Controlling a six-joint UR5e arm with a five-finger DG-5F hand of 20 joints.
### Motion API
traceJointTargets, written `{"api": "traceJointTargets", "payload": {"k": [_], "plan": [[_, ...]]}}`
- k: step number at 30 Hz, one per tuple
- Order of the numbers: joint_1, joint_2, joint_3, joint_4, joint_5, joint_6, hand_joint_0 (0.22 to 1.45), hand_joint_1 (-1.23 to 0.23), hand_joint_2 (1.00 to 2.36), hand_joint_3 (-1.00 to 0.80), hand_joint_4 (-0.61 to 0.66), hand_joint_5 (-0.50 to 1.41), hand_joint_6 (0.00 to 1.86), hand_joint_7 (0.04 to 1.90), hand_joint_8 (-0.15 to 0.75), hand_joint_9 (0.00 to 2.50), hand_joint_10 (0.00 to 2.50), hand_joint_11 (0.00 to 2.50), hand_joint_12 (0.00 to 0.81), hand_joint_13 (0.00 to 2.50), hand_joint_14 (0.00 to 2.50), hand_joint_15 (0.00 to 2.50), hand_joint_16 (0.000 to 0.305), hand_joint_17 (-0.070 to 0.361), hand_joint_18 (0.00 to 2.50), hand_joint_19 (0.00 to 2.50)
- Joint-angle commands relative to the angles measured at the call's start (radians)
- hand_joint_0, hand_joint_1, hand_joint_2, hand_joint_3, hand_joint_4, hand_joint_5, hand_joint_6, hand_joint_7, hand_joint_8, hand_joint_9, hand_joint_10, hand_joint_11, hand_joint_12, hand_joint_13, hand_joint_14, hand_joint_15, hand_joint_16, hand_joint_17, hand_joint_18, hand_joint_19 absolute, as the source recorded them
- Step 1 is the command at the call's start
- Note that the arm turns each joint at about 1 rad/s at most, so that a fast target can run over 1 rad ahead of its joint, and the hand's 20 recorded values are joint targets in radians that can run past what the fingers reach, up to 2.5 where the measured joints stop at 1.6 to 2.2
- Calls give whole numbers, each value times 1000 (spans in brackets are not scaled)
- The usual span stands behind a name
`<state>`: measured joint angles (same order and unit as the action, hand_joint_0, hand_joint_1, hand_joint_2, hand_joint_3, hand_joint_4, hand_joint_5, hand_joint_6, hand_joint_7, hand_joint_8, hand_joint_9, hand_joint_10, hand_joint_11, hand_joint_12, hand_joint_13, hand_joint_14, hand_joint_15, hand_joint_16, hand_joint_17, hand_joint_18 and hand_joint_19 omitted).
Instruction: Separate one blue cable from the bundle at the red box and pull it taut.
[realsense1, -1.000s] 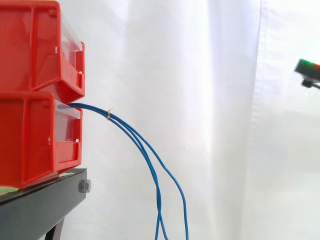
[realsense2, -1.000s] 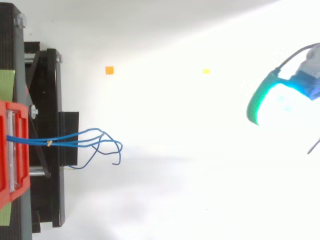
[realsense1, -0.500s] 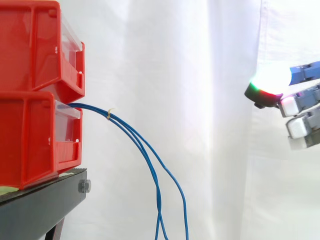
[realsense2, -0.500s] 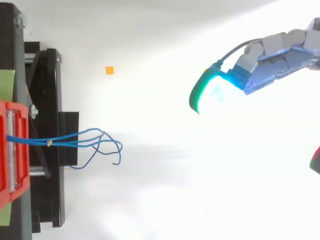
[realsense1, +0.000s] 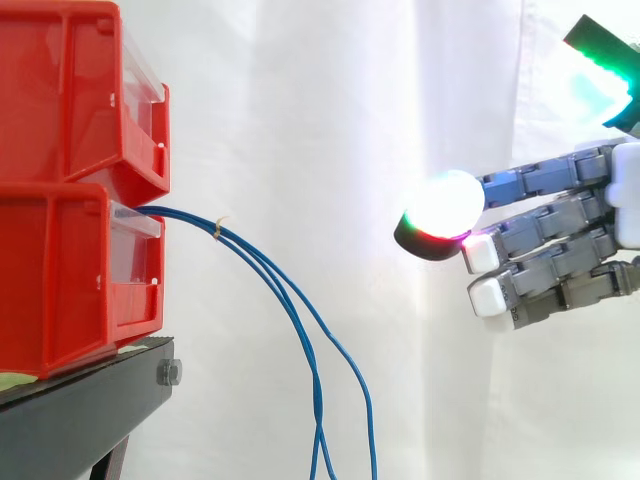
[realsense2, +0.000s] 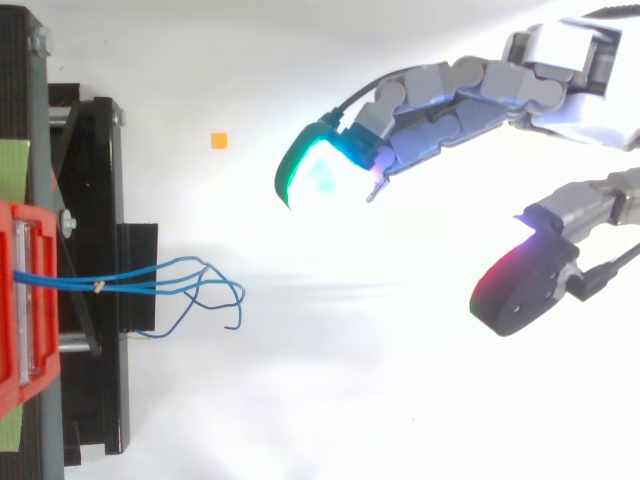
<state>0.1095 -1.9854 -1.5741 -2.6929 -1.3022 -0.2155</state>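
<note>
Several thin blue cables (realsense1: 290, 310) come out of the lower red box (realsense1: 70, 280), held together by a small tie (realsense1: 219, 229) near the box, and hang down in curves. From above the blue cables (realsense2: 180, 285) fan out to the right of the red box (realsense2: 25, 310). The hand (realsense1: 560, 245) comes in from the right, well clear of the cables, with its fingers stretched toward them and the thumb (realsense2: 525, 285) set apart. The hand (realsense2: 450, 95) is open and holds nothing.
A second red box (realsense1: 70, 90) is stacked on the lower one, both on a black stand (realsense1: 90, 410). A white curtain hangs behind. A small orange marker (realsense2: 218, 140) lies on the white floor between the stand and the hand.
The hand has moved left toward the cables, from just entering at the right edge to reaching well into both views. The cables have not moved.
</note>
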Motion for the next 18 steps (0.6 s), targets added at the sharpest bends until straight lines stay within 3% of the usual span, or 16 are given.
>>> {"api": "traceJointTargets", "payload": {"k": [1,6,9,13,18], "plan": [[6,-3,2,35,14,-56,429,-588,1000,-500,171,-198,502,732,276,650,18,531,338,603,11,301,52,118,403,438],[13,-18,3,68,49,-113,435,-592,1000,-500,173,-197,502,735,275,650,20,529,337,605,11,304,52,117,407,441],[10,-47,8,84,46,-101,440,-591,1000,-500,176,-195,502,737,268,653,20,526,335,606,13,304,51,115,406,442],[9,-101,54,99,37,-58,443,-591,1000,-500,178,-193,502,739,271,658,18,528,333,616,12,312,51,114,408,441],[10,-119,77,99,38,-64,446,-588,1000,-500,182,-191,502,739,270,659,18,530,332,621,12,309,50,113,412,444]]}}
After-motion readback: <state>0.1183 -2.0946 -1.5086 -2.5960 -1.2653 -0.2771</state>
